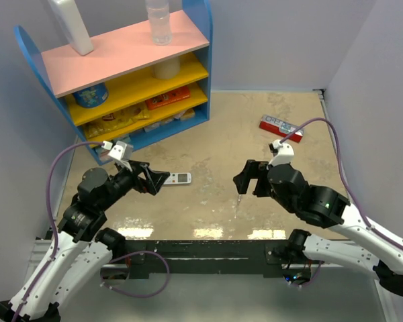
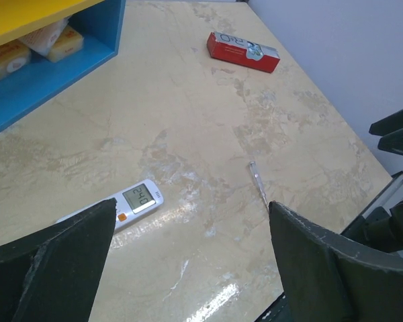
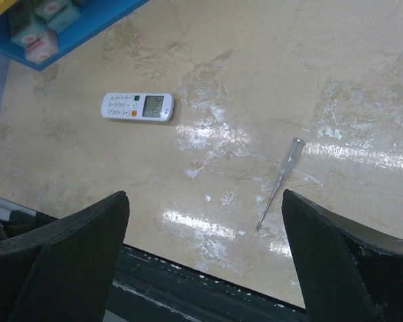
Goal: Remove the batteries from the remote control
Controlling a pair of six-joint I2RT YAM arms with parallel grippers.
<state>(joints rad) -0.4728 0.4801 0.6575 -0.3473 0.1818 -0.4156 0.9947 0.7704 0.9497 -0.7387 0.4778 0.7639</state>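
- We see the remote [image 1: 179,178] lying flat on the counter [image 1: 255,147], left of centre, with its display and buttons facing up. Nothing grips it.
- Because the face is up, the battery bay on its back is pressed against the counter and hidden. We cannot see the batteries. We judge they are inside and that unloading has not begun.
- The left end effector [image 1: 160,181] hovers just beside the remote's left end, its fingers spread wide and holding nothing. We read that spread as readiness to close over the slim body.
- The right end effector [image 1: 250,182] hangs right of centre, well apart from the remote, also spread wide and empty.
- A thin screwdriver [image 1: 238,201] lies on the counter between the two arms, toward the near edge and below the right end effector. We guess it was set out for prying the cover.
- A red box [image 1: 281,127] lies far right, and a shelf [image 1: 121,50] of packets stands far left. Neither seems part of the job.
- We judge the remote must first be turned over. On this glossy counter it may slide when nudged.
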